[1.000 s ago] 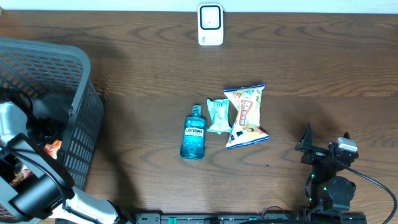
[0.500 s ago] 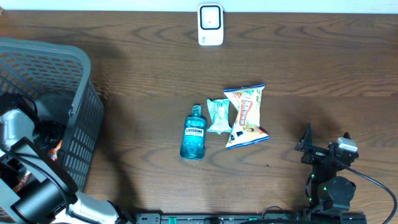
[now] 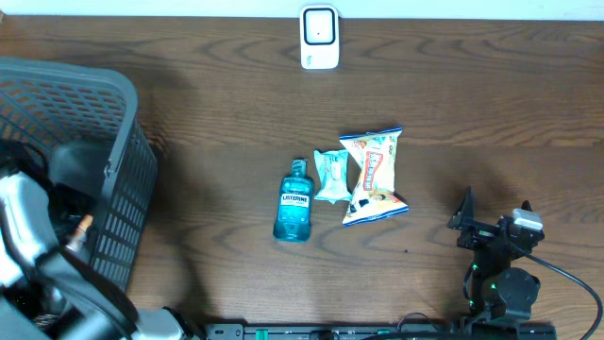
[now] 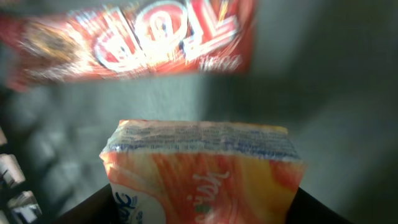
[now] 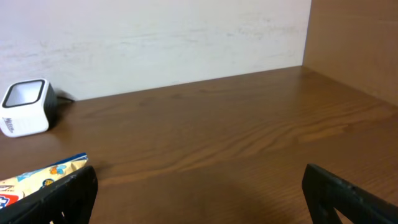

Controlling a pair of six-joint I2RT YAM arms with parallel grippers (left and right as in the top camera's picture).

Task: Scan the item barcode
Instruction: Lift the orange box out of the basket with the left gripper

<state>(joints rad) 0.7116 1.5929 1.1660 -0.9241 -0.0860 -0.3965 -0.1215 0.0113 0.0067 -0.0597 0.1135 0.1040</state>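
Left gripper [image 4: 202, 208] narrower than before, pinching orange packet [image 4: 202, 165] inside basket [image 3: 127, 189]; right gripper [image 5: 202, 186] wide open, empty, unmoved.

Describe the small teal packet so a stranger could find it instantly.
At the centre of the wooden table, three items lie in a row. The teal packet is the middle one, between the blue Listerine bottle and the larger snack bag; it is the smallest.

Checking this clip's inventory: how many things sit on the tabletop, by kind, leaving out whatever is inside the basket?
Mouthwash bottle: 1
Snack packets: 2, the teal packet and the orange-and-white packet
Barcode scanner: 1
Basket: 1
Total: 5
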